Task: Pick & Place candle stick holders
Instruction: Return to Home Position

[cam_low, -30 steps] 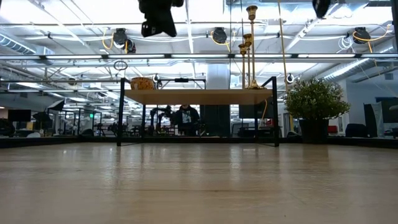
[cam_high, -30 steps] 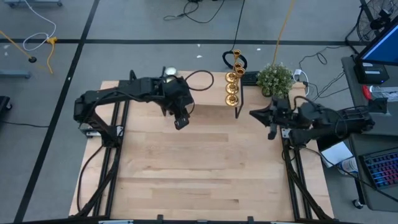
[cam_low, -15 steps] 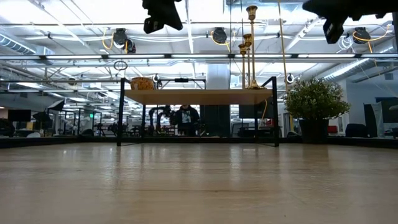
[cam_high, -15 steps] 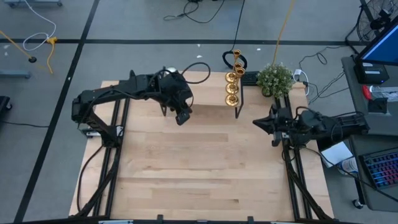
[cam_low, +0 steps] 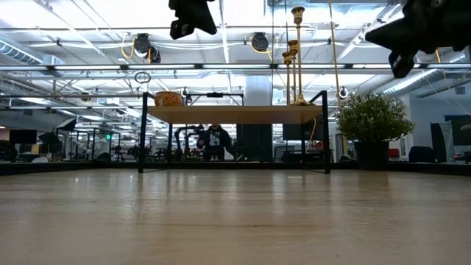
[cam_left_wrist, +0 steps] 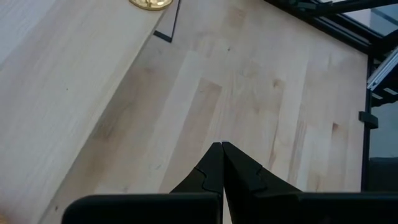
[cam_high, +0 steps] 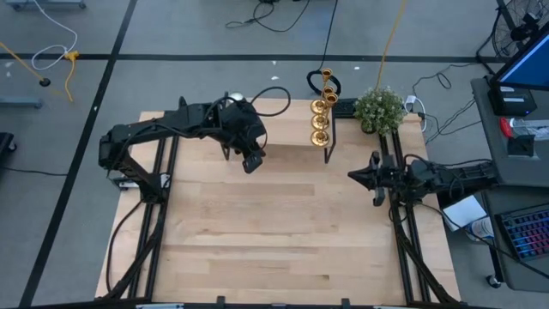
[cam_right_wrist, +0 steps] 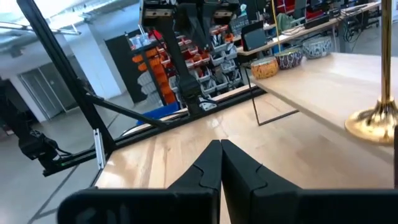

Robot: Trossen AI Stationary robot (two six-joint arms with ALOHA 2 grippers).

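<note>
Both arms are raised above the bench.

- The left pincer hangs by the shelf's front edge. Its fingers are pressed together on nothing.
- The right pincer sits near the bench's right rail, beside the shelf's end. It is also closed and empty.

The three candle stick holders stand in a short row on the shelf's end nearest the plant.

- **Orientation:** All three are upright, with flared bases on the shelf board and cups at the top. The long axis is vertical in the low view, with stems parallel and close together. From above we see mostly the round bases, one behind another.
- **Handling:** We judge them top-heavy and easy to tip with a sideways knock.
- **Step in hand:** The arms are going to rest, and we judge placing complete. To do it well, we would:
  - draw each arm straight back toward its own base;
  - keep height until clear of the shelf edge;
  - swing the right elbow away from the stems, since that arm is the nearer one;
  - keep the fingers closed throughout.
</note>
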